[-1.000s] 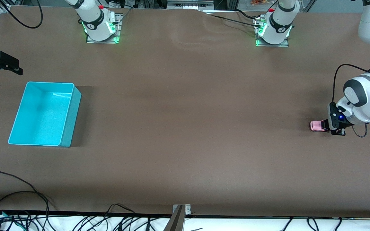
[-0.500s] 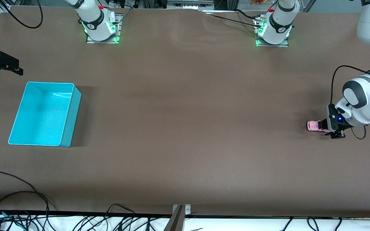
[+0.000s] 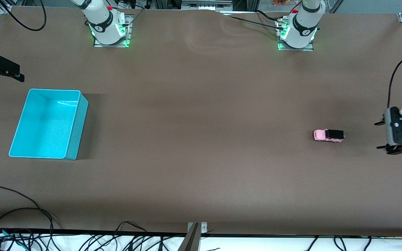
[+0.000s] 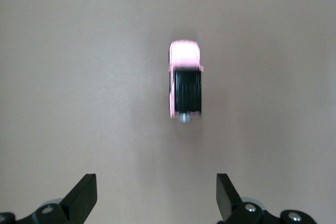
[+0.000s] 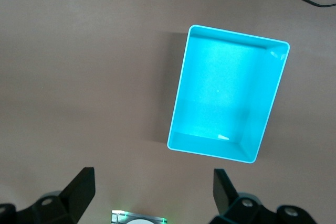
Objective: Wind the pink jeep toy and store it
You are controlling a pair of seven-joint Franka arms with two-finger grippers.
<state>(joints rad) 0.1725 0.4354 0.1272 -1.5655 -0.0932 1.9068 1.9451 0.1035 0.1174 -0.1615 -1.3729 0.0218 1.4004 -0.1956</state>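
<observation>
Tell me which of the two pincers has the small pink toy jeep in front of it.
The left pincer, open at the left arm's end of the table: the small pink toy jeep with black roof sits apart before it. The right pincer faces no jeep.

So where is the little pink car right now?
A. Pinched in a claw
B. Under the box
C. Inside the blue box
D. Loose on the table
D: the pink jeep toy sits alone on the brown table, clear of the open left gripper.
</observation>
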